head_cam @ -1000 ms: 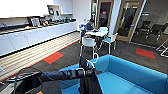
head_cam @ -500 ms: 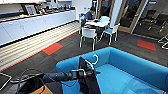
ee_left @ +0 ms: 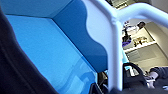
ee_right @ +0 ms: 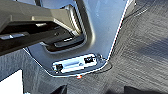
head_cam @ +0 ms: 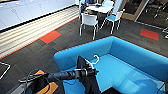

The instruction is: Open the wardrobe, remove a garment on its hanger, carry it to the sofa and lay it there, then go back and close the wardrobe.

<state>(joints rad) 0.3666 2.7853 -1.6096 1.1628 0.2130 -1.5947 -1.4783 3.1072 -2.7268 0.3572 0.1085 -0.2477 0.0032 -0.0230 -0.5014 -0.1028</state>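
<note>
The bright blue sofa (head_cam: 130,65) lies close in front of me in the head view. My left arm reaches in from the left, and its gripper (head_cam: 94,72) is shut on the pale hanger (head_cam: 93,61) just below the curved hook. The black garment (head_cam: 89,83) hangs limp from the hanger against the sofa's near arm and seat edge. Close up in the left wrist view are the white hanger bar (ee_left: 114,50), dark cloth (ee_left: 15,72) and the blue sofa seat (ee_left: 50,50). My right gripper (ee_right: 92,90) sits low beside my own grey body, over dark carpet.
White chairs (head_cam: 88,21) and a white table (head_cam: 100,8) stand beyond the sofa on dark carpet with red patches (head_cam: 50,37). White cabinets (head_cam: 22,11) line the far left wall. Glass doors (head_cam: 150,10) are at the back right. A small frame (head_cam: 3,68) stands at the left edge.
The camera has moved closer and turned, so the sofa now sits larger in the view. The left arm still carries the hanger and garment, now a little lower over the sofa.
</note>
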